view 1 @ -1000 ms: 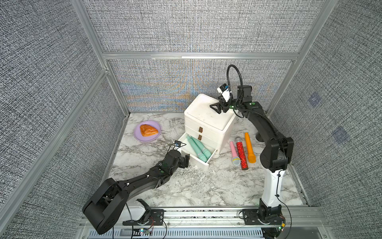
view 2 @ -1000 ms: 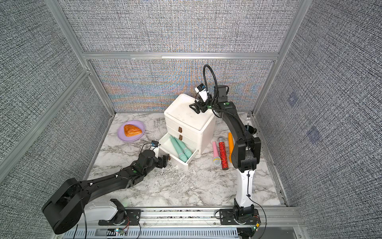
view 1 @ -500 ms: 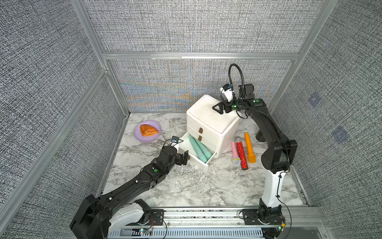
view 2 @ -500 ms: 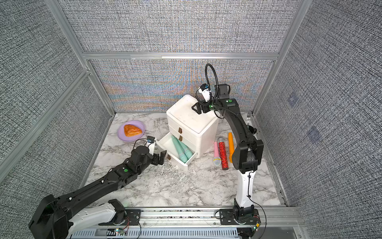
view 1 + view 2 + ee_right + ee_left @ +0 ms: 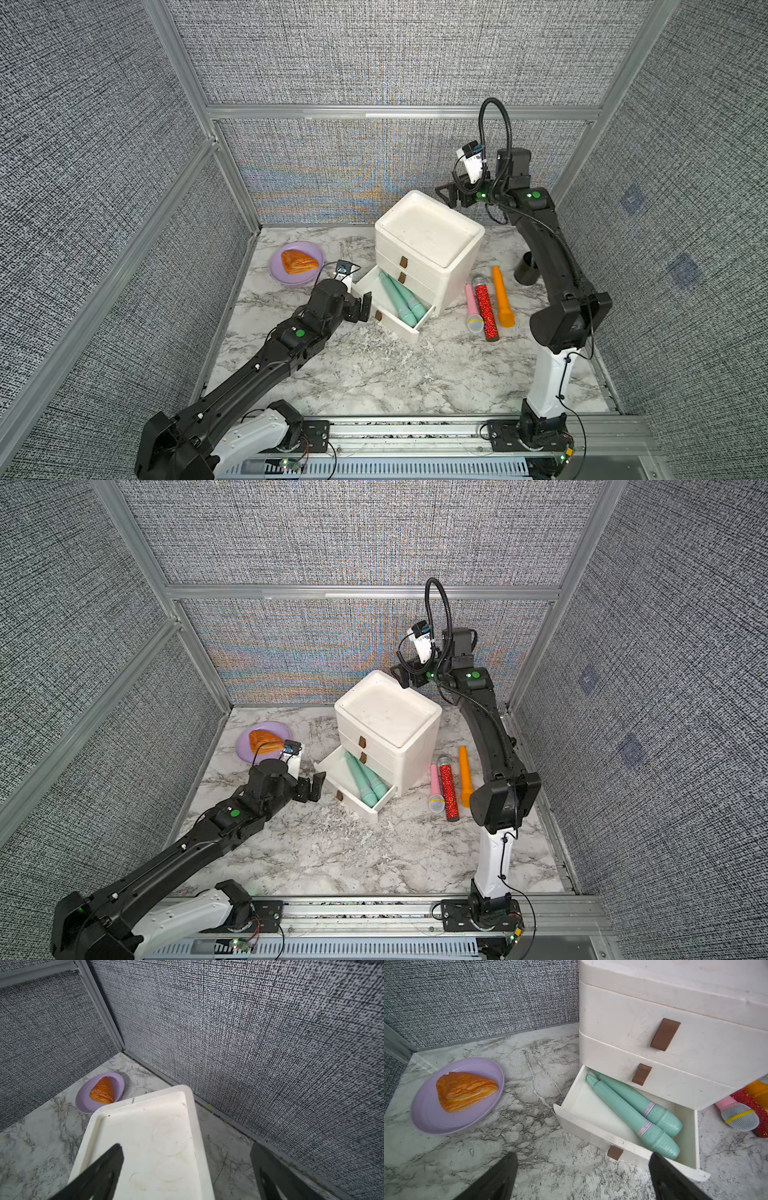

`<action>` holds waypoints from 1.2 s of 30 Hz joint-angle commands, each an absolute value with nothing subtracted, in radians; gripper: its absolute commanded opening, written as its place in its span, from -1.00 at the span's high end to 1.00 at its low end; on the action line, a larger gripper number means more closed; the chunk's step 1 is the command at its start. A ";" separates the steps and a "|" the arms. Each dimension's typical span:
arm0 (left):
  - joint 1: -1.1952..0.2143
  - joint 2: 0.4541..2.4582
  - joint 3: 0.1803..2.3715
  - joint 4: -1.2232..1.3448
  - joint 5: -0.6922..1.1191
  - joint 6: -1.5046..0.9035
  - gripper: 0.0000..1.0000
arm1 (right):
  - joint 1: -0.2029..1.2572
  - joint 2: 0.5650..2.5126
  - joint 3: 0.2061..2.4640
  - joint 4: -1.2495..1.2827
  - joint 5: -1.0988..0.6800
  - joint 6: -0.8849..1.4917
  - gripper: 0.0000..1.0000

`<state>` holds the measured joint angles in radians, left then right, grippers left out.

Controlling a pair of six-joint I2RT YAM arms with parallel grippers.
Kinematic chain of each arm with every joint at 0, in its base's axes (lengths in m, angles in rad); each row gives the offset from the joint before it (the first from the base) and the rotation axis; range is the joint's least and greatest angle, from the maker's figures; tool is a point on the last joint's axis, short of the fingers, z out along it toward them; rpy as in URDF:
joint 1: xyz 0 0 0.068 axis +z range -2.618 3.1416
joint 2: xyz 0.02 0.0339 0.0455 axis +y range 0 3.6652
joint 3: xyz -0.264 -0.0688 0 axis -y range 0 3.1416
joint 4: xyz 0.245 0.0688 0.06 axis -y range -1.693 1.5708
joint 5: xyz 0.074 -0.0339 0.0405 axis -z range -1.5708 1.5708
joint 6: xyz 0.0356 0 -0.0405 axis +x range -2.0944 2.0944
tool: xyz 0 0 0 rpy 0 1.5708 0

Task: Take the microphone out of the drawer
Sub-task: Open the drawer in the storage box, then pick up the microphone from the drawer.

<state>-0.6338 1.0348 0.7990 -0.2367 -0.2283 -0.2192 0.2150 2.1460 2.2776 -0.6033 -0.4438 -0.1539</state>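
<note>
1. Clearly, two teal microphones (image 5: 629, 1118) lie side by side and touching in the bottom drawer (image 5: 591, 1132). Their grille heads sit near the drawer front and their handles run back under the drawer above.
2. That drawer stands open from a white three-drawer cabinet (image 5: 457, 282), and the two upper drawers are closed. Each drawer front carries a brown pull tab (image 5: 615, 1152).
3. Raised well above the table by the drawer front is the left hand (image 5: 582, 1155), with its fingers spread wide and nothing between them. In the left wrist view the bottom pull tab appears between the two fingers. Neither finger touches the drawer.
4. Up above the cabinet's back corner hovers the right hand (image 5: 187, 1147), also spread wide and empty. It is clear of the cabinet's recessed top.
5. On the marble table (image 5: 374, 374), on the cabinet's right-arm side, three more lie in a close row. These are a pink microphone (image 5: 471, 303), a red glitter microphone (image 5: 486, 307) and an orange microphone (image 5: 500, 299).
6. Behind that row stands a black cup (image 5: 524, 270), partly hidden by the right arm.
7. Near the far corner on the left arm's side sits a purple plate (image 5: 276, 270) with a golden pastry (image 5: 298, 262) on it. The plate is well apart from the cabinet.
</note>
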 commanded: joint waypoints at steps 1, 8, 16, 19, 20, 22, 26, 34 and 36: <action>-0.598 1.042 0.833 -0.326 -0.167 -0.235 -1.00 | 0.230 2.106 2.231 -0.606 -0.489 -0.177 -0.95; -0.543 0.985 0.871 -0.340 -0.081 -0.203 -1.00 | 0.299 1.978 2.049 -0.592 -0.437 -0.183 -0.95; -0.462 0.943 0.986 -0.443 0.034 -0.130 -1.00 | 0.456 1.826 1.765 -0.485 -0.333 -0.144 -0.95; -0.410 0.948 1.022 -0.473 0.134 -0.110 -1.00 | 0.511 1.792 1.690 -0.455 -0.342 -0.119 -0.96; -0.396 0.953 1.038 -0.490 0.170 -0.092 -1.00 | 0.531 1.787 1.671 -0.451 -0.353 -0.116 -0.95; -0.382 0.959 1.063 -0.526 0.212 -0.049 -1.00 | 0.567 1.786 1.651 -0.453 -0.349 -0.109 -0.96; -0.376 0.958 1.107 -0.612 0.304 0.048 -1.00 | 0.629 1.805 1.630 -0.473 -0.297 -0.106 -0.96; -0.373 0.964 1.164 -0.703 0.384 0.117 -1.00 | 0.727 1.946 1.701 -0.579 -0.291 -0.108 -0.95; -0.369 0.947 1.157 -0.690 0.416 0.120 -1.00 | 0.741 1.994 1.733 -0.607 -0.292 -0.106 -0.95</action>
